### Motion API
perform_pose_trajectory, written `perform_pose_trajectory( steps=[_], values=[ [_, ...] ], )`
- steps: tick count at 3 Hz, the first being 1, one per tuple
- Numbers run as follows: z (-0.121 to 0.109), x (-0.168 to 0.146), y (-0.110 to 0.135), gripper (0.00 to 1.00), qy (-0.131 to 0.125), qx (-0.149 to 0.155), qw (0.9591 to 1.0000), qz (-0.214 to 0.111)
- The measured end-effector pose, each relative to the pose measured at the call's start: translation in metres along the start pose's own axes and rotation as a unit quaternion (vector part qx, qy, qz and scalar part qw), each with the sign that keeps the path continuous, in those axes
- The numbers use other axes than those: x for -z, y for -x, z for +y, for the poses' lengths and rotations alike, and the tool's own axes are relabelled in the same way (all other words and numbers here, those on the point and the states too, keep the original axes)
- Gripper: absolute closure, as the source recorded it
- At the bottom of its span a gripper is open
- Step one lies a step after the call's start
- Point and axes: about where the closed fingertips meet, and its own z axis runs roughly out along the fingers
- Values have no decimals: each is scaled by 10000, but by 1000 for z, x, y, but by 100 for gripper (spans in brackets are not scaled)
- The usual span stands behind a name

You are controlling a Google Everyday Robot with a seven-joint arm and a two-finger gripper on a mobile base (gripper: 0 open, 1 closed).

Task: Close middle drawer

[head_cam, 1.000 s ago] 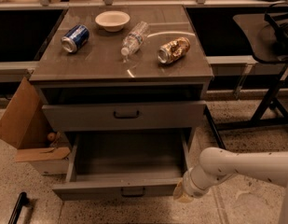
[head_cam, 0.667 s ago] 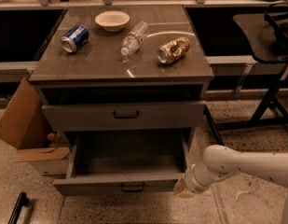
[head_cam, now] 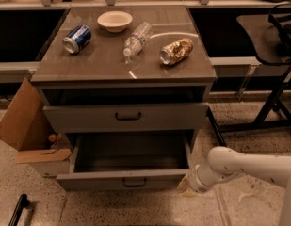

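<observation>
The middle drawer [head_cam: 102,180] is a wide grey drawer with a deep tray and a low front panel. It stands pulled out from the grey cabinet [head_cam: 121,74], with a small dark pull [head_cam: 134,182] at the panel's centre. My gripper [head_cam: 184,185] sits at the right end of that front panel, low near the floor. It is on the end of my white arm [head_cam: 244,166], which reaches in from the right. The taller-fronted top drawer [head_cam: 126,117] above is slightly out. The lowest drawer is hidden.
On the cabinet top lie a blue can [head_cam: 77,38], a white bowl [head_cam: 115,20], a clear bottle [head_cam: 136,38] and a gold can [head_cam: 176,51]. An open cardboard box [head_cam: 22,124] leans at the cabinet's left. A black table frame [head_cam: 274,102] stands to the right. A black bar [head_cam: 18,210] lies on the floor at the lower left.
The middle drawer's front panel has moved a little back toward the cabinet. My gripper and arm have moved with it, away from the camera.
</observation>
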Motion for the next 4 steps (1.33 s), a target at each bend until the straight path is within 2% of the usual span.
perform_pose_trajectory(
  steps=[1, 2, 3, 4],
  values=[
    [-34, -3, -6, 100, -313, -49, 9992, -227],
    [-40, -4, -7, 100, -385, -61, 9988, -280],
    [-73, -4, -13, 100, -762, -193, 9949, -634],
    [-107, -2, -18, 100, -1141, -346, 9873, -1048]
  ],
)
